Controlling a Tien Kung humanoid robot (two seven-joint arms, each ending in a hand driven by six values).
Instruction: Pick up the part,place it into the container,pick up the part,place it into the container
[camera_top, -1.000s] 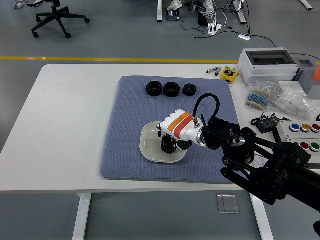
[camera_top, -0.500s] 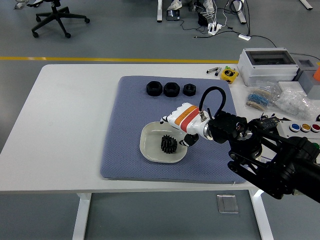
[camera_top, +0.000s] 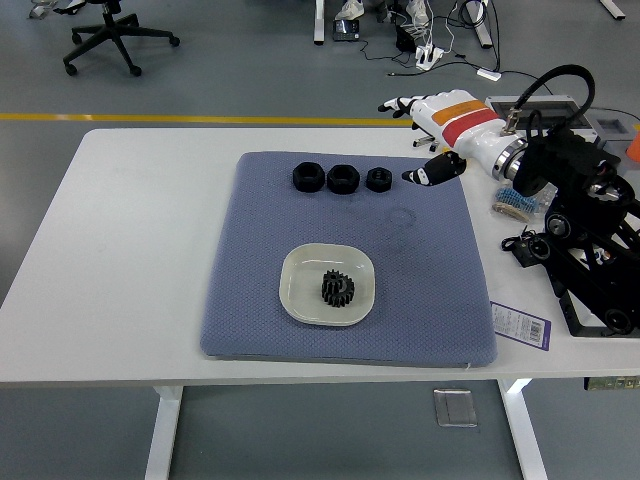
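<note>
Change: right hand has been lifted from the dish to beyond its far right.
Hand: released, nothing held.
Gear: in dish.
Risk: 3 nuts crowded; neighbours may be knocked.

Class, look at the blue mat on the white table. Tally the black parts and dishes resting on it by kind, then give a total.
Black threaded nuts in a row at the mat's far edge: 3
Black toothed gear, lying in the dish: 1
Cream shallow square dish: 1
Total: 5
</note>
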